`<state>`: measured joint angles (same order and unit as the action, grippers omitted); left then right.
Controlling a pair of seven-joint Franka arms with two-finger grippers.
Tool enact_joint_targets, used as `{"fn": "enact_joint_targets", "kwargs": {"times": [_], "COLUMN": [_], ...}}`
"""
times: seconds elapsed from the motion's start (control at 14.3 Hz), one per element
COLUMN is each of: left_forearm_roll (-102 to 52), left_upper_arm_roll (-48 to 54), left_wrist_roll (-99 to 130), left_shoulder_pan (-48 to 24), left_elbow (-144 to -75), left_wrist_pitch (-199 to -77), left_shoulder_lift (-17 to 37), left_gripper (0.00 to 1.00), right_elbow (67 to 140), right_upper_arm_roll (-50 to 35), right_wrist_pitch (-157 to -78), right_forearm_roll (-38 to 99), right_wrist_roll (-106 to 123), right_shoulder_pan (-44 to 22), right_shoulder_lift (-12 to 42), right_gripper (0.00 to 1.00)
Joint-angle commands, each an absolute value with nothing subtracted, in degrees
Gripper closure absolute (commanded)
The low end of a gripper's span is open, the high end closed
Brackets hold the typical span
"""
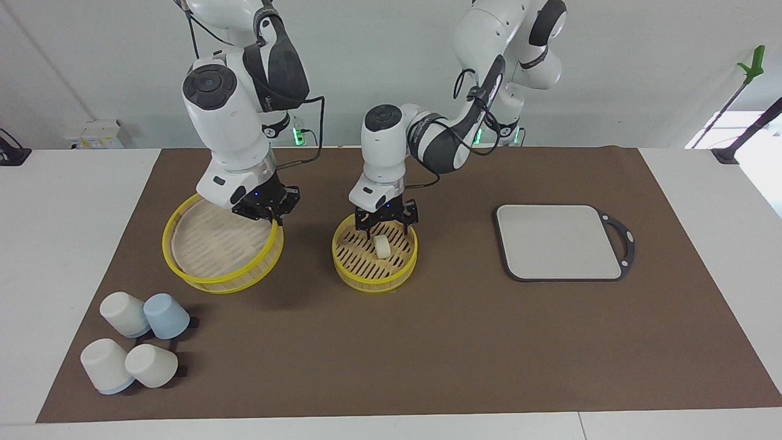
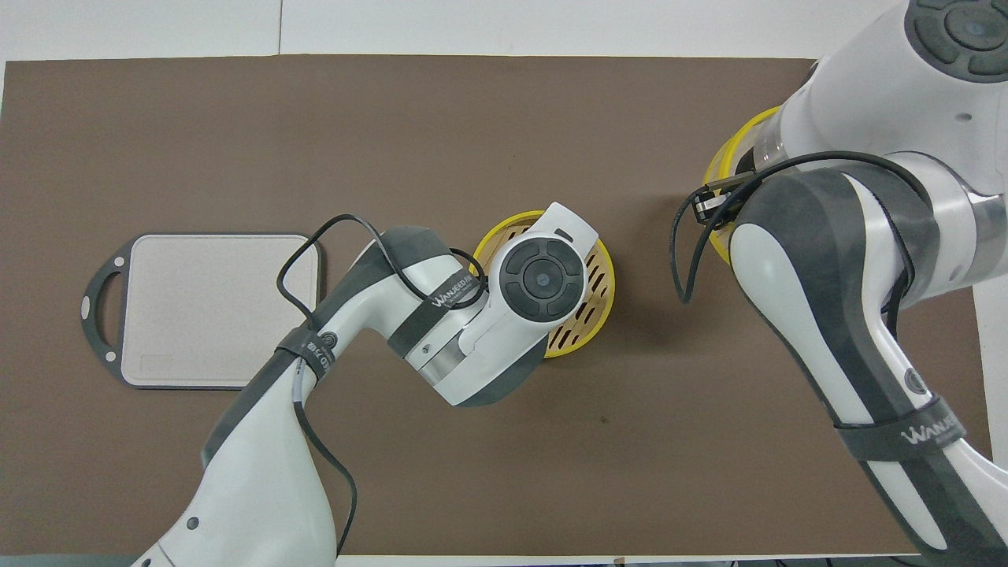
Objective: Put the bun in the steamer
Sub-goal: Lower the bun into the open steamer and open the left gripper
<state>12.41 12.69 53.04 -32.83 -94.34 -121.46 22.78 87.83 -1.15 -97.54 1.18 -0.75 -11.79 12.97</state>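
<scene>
the steamer (image 1: 374,260), a round yellow-rimmed basket with a slatted base, sits at the centre of the facing view on the brown mat (image 1: 427,342). the bun (image 1: 382,247), a small cream-white stubby cylinder, lies inside it on the slats. the left gripper (image 1: 386,227) hangs just above the bun, over the steamer's upper edge, its black fingers spread apart with nothing between them. in the overhead view the left arm's wrist covers most of the basket.

at centre left of the facing view the steamer lid (image 1: 223,247), wider, yellow-rimmed with a pale slatted inside, is tilted, one edge raised. the right gripper (image 1: 269,211) is at that raised rim; it pinches the rim.

white lettering can be seen on the black straps on both arms in the overhead view.

a grey rectangular board (image 1: 559,241) with a dark rim and handle lies flat at centre right. four smooth cups (image 1: 137,348), white and pale blue, lie clustered at lower left.
</scene>
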Motion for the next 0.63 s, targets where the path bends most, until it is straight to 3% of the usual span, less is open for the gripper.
{"fn": "enact_joint_targets", "kwargs": {"times": [0.0, 0.56], "left_forearm_roll": [10.82, 5.10], "left_upper_arm_roll": [12.83, 12.74], "left_wrist_roll": [48.54, 32.97], "left_shoulder_pan": [-30.86, -20.85], "left_elbow": [-95.62, -95.62], "left_wrist_pitch": [-117.70, -110.66], "left_shoulder_lift": [18.64, 13.98], "left_gripper": [0.00, 0.00], "right_elbow": [89.30, 89.03], "right_upper_arm_roll": [-1.85, -2.37], "right_wrist_pitch": [-98.53, -100.89], "right_forearm_roll": [2.02, 2.11], "right_wrist_roll": [0.18, -4.03], "right_shoulder_pan": [-10.98, -13.44], "right_shoulder_lift": [11.42, 11.60], "right_gripper": [1.00, 1.00]}}
